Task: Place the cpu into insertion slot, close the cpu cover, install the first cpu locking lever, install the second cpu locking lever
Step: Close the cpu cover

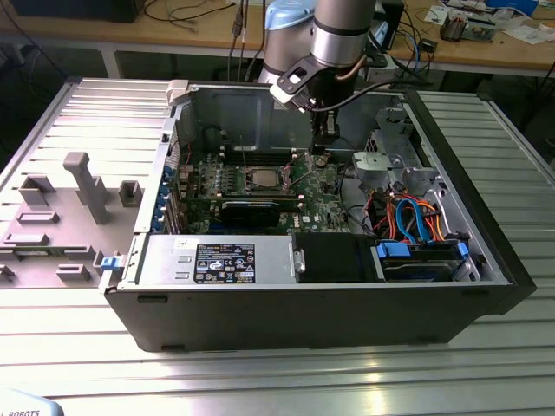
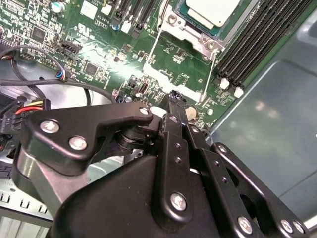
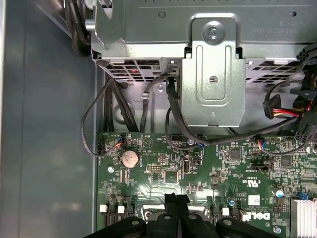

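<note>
The cpu (image 1: 260, 179) lies with its dull silver top up in the insertion slot (image 1: 245, 184) on the green board; it is also in the second wrist view as the cpu (image 2: 212, 9). The cpu cover (image 2: 190, 30) stands open, swung off the chip. Its two thin sides run from the socket's corners toward my gripper. My gripper (image 1: 323, 156) hangs over the board to the exterior view's right of the socket, apart from it. Its black fingertips (image 2: 173, 96) are pressed together with nothing visible between them, as in the first wrist view (image 3: 176, 199).
Long black memory slots (image 2: 257, 39) run beside the socket. A coin battery (image 3: 130, 158) and black cables (image 3: 173, 114) sit near a grey metal drive cage (image 3: 213, 64). A black card (image 1: 251, 208), a power supply (image 1: 217, 260) and the case walls (image 1: 303, 312) hem the board in.
</note>
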Controlling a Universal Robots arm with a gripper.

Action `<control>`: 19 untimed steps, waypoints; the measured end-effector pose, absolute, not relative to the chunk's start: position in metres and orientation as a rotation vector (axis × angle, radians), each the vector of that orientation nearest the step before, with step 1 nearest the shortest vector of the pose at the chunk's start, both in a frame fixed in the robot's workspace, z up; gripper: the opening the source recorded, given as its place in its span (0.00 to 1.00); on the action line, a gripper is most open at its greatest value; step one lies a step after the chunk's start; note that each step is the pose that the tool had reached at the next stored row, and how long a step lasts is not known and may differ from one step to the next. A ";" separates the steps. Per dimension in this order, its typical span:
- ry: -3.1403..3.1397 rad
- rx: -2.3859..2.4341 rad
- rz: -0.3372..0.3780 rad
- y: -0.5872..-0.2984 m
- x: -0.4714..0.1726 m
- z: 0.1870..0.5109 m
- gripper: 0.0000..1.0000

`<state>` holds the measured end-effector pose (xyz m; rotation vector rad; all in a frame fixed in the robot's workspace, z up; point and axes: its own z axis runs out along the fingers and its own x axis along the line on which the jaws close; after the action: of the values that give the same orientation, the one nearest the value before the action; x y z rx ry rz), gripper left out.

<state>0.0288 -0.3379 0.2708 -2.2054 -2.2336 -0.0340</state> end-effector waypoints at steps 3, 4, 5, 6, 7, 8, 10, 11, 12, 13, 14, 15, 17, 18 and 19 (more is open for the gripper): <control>-2.234 -2.205 -0.034 -0.338 0.031 0.270 0.11; -2.234 -2.205 -0.034 -0.338 0.032 0.270 0.11; -2.234 -2.205 -0.034 -0.338 0.033 0.269 0.11; -2.234 -2.205 -0.034 -0.338 0.035 0.268 0.11; -2.234 -2.205 -0.034 -0.338 0.036 0.267 0.11; -2.234 -2.205 -0.034 -0.338 0.036 0.266 0.11; -2.234 -2.205 -0.034 -0.338 0.037 0.264 0.11; -2.234 -2.205 -0.034 -0.337 0.038 0.262 0.11; -2.234 -2.205 -0.034 -0.337 0.038 0.260 0.11; -2.234 -2.205 -0.034 -0.337 0.039 0.257 0.11; -2.233 -2.206 -0.034 -0.337 0.039 0.256 0.11; -2.233 -2.206 -0.034 -0.337 0.039 0.255 0.11; -2.234 -2.205 -0.034 -0.337 0.039 0.251 0.11; -2.234 -2.205 -0.034 -0.337 0.039 0.249 0.11; -2.234 -2.204 -0.035 -0.337 0.039 0.249 0.11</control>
<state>0.0388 -0.3372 0.2486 -2.2043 -2.2342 -0.0346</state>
